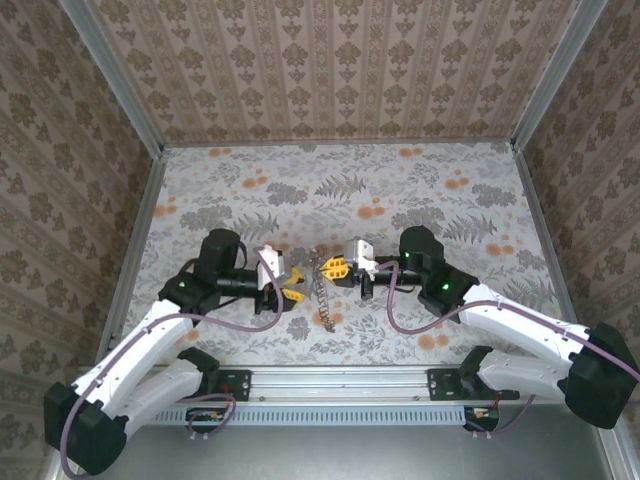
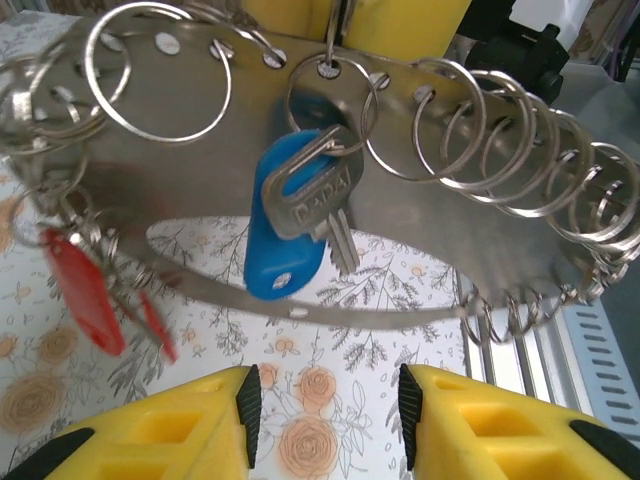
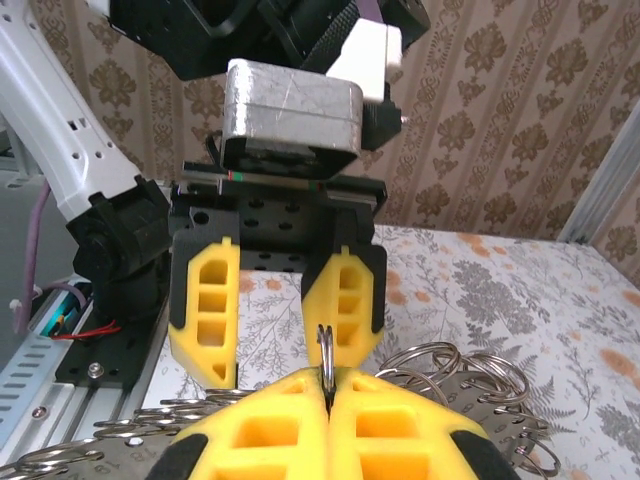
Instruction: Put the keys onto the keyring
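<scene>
Setting: a flowered table (image 1: 420, 200) walled in by patterned wallpaper, with my two arms meeting over its middle.
Keyring: the keyring (image 2: 200, 190) is a stiff, flat metal plate strung with many wire rings. It hangs between my grippers, its body hanging over the table.
Right gripper (image 3: 327, 385): my fingers are pressed together, pinching one thin ring (image 3: 325, 345) at the plate's top edge.
Left gripper (image 2: 325, 400): my fingers are spread and hold nothing, facing the plate from just below.
Keys: the blue key (image 2: 290, 230) hangs just under my pinch. The red key (image 2: 80, 295) dangles at the far end. I cannot find a yellow one.
Risk: the thin ring could twist or slip from my pinch and drop the plate. The swaying rings could also make my left fingers close on the wrong ring.
</scene>
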You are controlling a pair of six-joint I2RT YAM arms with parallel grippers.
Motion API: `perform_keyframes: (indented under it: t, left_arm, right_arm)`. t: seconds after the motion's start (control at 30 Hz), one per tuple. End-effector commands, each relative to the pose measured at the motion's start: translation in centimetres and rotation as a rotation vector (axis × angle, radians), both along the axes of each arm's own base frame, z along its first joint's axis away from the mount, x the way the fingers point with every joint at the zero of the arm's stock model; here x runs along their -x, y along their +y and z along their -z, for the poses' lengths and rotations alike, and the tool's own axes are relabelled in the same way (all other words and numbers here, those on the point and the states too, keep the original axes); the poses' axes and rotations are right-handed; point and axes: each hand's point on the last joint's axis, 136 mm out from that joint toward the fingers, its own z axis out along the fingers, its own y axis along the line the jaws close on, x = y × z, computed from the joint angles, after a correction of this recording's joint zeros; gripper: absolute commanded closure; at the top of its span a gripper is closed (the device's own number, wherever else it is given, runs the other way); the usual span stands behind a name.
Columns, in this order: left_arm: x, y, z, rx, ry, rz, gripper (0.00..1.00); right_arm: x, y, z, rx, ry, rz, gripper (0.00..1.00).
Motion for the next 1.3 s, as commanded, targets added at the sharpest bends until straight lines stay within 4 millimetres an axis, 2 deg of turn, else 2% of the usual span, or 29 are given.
perform_keyframes:
  t: [0.0, 0.37, 0.63, 0.73, 1.13, 1.27]
  left_arm:
    - [-0.5, -1.3, -1.4, 0.056, -0.039, 0.013, 0.57]
    - [-0.3, -2.9, -2.9, 0.139, -0.055, 0.059, 0.56]
    - [-0.8, -3.2, -3.0, 0.136, -0.059, 0.049, 0.45]
    - [-0.5, -3.2, -3.1, 0.147, -0.061, 0.066, 0.45]
    - [-0.4, -2.7, -2.5, 0.14, -0.093, 0.048, 0.71]
    - [-0.2, -2.3, -1.9, 0.124, -0.097, 0.041, 0.74]
  right_arm:
    - [0.7, 0.0, -2.0, -0.07, -0.047, -0.043, 1.0]
    - [0.6, 0.5, -2.5, -0.094, -0.033, -0.06, 1.0]
    - [0.3, 0.6, -2.4, -0.086, -0.033, -0.051, 1.0]
    - [0.2, 0.7, -2.4, -0.087, -0.032, -0.053, 1.0]
    - [0.1, 1.3, -2.8, -0.085, -0.036, -0.079, 1.0]
    - [0.1, 1.3, -2.8, -0.085, -0.035, -0.081, 1.0]
